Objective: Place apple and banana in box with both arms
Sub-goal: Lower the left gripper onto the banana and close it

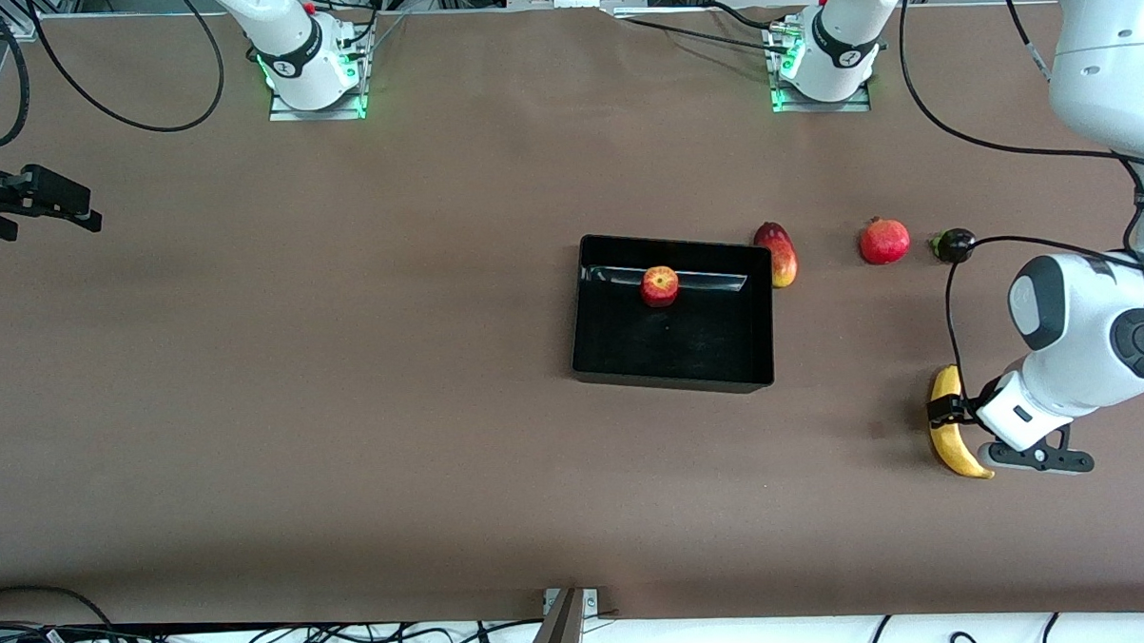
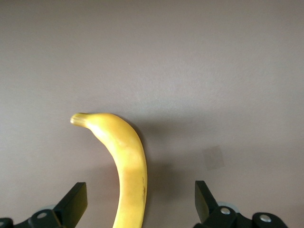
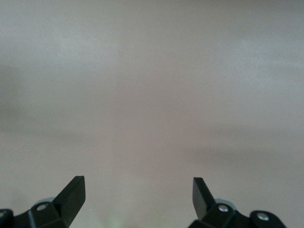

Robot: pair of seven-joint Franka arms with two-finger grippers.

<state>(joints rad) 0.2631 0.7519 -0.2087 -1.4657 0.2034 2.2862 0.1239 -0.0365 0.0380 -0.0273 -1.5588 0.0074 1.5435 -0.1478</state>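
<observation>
The apple point(image 1: 659, 285) lies in the black box point(image 1: 687, 341), close to the wall on the robots' side. The banana point(image 1: 949, 439) lies on the table near the left arm's end, nearer the front camera than the box. My left gripper point(image 1: 946, 411) is still above the banana, its jaws open wide, not yet down around the fruit. In the left wrist view the banana point(image 2: 128, 161) runs between the two fingers and touches neither. My right gripper point(image 1: 78, 210) waits at the right arm's end of the table, open and empty point(image 3: 138, 194).
Three other fruits lie in a row beside the box toward the left arm's end: an oval red-and-yellow fruit point(image 1: 777, 253), a round red fruit with a crown tip point(image 1: 884, 241) and a small dark fruit point(image 1: 954, 244). A black cable loops above the banana.
</observation>
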